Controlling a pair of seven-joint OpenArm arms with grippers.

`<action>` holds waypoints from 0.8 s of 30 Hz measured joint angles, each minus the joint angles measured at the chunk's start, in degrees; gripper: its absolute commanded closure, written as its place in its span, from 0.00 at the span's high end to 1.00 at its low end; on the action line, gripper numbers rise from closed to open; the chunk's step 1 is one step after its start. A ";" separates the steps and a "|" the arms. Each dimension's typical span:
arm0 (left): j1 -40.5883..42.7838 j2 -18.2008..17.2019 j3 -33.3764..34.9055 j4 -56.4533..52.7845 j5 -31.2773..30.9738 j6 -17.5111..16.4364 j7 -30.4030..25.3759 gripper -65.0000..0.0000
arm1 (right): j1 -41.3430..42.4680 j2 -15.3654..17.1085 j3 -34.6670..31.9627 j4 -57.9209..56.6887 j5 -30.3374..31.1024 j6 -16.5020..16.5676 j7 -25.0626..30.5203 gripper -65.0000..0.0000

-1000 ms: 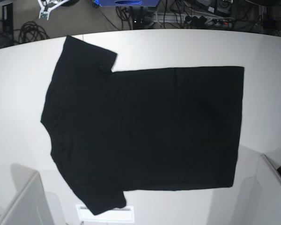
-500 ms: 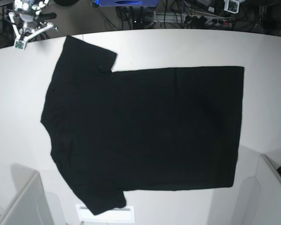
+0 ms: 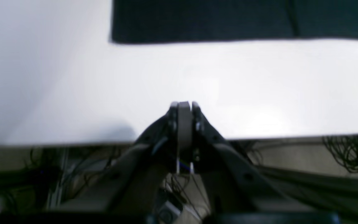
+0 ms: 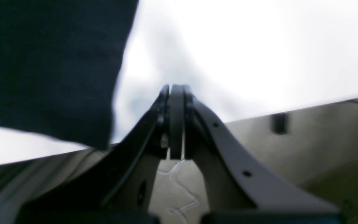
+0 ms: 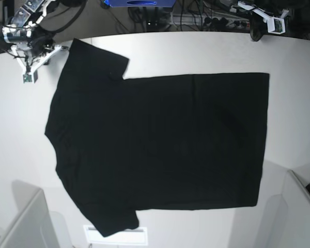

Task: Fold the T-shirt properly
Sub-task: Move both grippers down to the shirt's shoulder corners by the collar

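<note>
Standing over the table, I saw both pairs of jaws pressed tight together with nothing between them. The left gripper (image 3: 184, 104) hung over bare white tabletop (image 3: 197, 87) close to the table's edge, and the T-shirt (image 3: 244, 20) lay ahead of it, well apart, showing only a straight dark edge and one square corner across the top of that wrist's view. A clear strip of table separated the jaw tips from the cloth. In the overhead view this gripper (image 5: 271, 23) sat at the far edge, up in the right corner, beyond the shirt's hem end.

The right gripper (image 4: 176, 88) was likewise clenched on nothing, poised over the table near its rim. The black cloth (image 4: 48, 62) filled the left side of its wrist view, its edge running just beside the jaw tips without touching them; whether a narrow gap or a shadow lay between them was hard to judge through the blur. Seen from above, that gripper (image 5: 28, 62) hovered at the far left corner, next to the upper sleeve.

The T-shirt (image 5: 160, 144) itself lay spread flat and unfolded in the middle of the table (image 5: 294, 103), plain black side up, collar end to the left, hem to the right, both short sleeves stretched out, neither arm touching it.
</note>
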 measured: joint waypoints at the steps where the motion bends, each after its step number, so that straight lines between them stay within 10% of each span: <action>1: -0.55 0.09 -0.31 0.00 -0.04 -0.17 0.02 0.00 | 1.27 0.13 1.55 0.00 1.68 0.94 -2.43 0.10; 6: -2.38 0.61 -4.13 -0.07 -0.42 -0.35 0.39 0.00 | 3.50 1.97 5.42 0.00 9.77 4.00 -8.04 0.58; 15: -4.76 0.39 -6.67 -0.37 -8.96 -0.39 0.22 0.64 | 6.47 2.45 5.29 -8.76 12.61 4.07 -8.13 0.57; 24: -9.01 0.48 -12.63 -7.89 -20.11 -9.44 3.06 0.63 | 7.50 3.34 5.07 -15.89 12.63 4.00 -6.38 0.57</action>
